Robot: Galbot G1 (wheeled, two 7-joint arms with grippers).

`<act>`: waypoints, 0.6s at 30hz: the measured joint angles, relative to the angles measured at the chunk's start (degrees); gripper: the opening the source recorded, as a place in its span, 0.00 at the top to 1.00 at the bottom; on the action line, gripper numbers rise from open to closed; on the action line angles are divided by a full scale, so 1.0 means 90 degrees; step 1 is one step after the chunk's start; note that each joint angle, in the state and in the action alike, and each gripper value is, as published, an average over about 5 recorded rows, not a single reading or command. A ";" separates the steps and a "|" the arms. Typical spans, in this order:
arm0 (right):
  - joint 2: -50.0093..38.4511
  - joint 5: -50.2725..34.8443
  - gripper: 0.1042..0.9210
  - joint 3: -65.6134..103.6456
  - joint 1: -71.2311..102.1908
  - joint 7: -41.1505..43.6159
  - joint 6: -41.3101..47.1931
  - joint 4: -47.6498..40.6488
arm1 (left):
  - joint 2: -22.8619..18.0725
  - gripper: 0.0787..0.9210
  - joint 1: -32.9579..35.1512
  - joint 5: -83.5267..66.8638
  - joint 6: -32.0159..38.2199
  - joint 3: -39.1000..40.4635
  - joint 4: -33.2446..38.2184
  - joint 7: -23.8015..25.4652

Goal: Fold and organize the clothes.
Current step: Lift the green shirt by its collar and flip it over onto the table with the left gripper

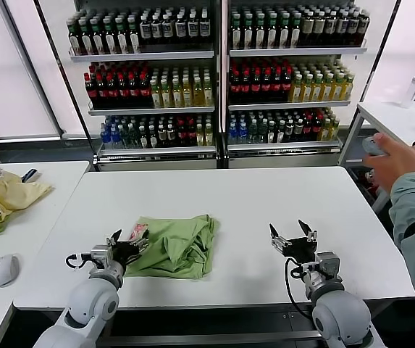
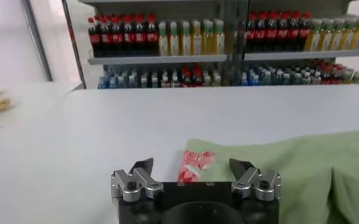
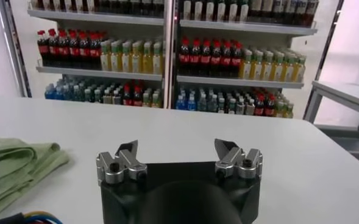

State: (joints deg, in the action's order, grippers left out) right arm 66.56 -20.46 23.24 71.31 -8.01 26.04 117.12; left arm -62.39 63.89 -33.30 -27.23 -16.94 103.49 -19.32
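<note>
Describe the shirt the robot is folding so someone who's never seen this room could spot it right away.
On the big white table facing the drink shelves, look near the front edge, by the open left tool. The T-shirt lies there bunched: light sage green with a small pink-red print, unlike the pale yellow garment on the side table.

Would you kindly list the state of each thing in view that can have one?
T-shirt: folded into a loose bundle, lying on the table, not gripped.
Left gripper: open, at the T-shirt's printed corner.
Right gripper: open, empty, over bare table.
Pale yellow garment: crumpled on the side table.
</note>
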 measured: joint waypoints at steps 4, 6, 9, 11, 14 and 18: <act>-0.0007 0.0003 0.12 0.0012 0.0004 -0.0002 0.0002 0.0022 | -0.0022 0.24 0.0035 -0.0043 -0.0019 0.0002 -0.0083 0.0022; -0.0009 0.0003 0.12 0.0018 0.0004 -0.0004 0.0004 0.0031 | -0.0017 0.30 0.0047 -0.0078 -0.0019 0.0000 -0.0108 0.0043; -0.0004 0.0003 0.12 0.0020 0.0004 -0.0009 0.0010 0.0040 | -0.0004 0.40 0.0045 -0.0151 -0.0025 -0.0016 -0.0163 0.0081; 0.0002 0.0004 0.12 0.0020 0.0004 -0.0011 0.0013 0.0047 | -0.0004 0.48 0.0030 -0.0215 -0.0037 -0.0036 -0.0212 0.0109; 0.0007 0.0004 0.12 0.0020 0.0003 -0.0013 0.0015 0.0054 | -0.0017 0.58 0.0000 -0.0350 -0.0066 -0.0079 -0.0279 0.0159; 0.0008 0.0003 0.12 0.0026 0.0002 -0.0014 0.0015 0.0056 | -0.0041 0.71 -0.0037 -0.0632 -0.0115 -0.0159 -0.0354 0.0234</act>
State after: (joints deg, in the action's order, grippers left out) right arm 66.63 -20.43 23.48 71.33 -8.14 26.17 117.63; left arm -62.76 63.56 -38.99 -28.26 -18.37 100.31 -17.21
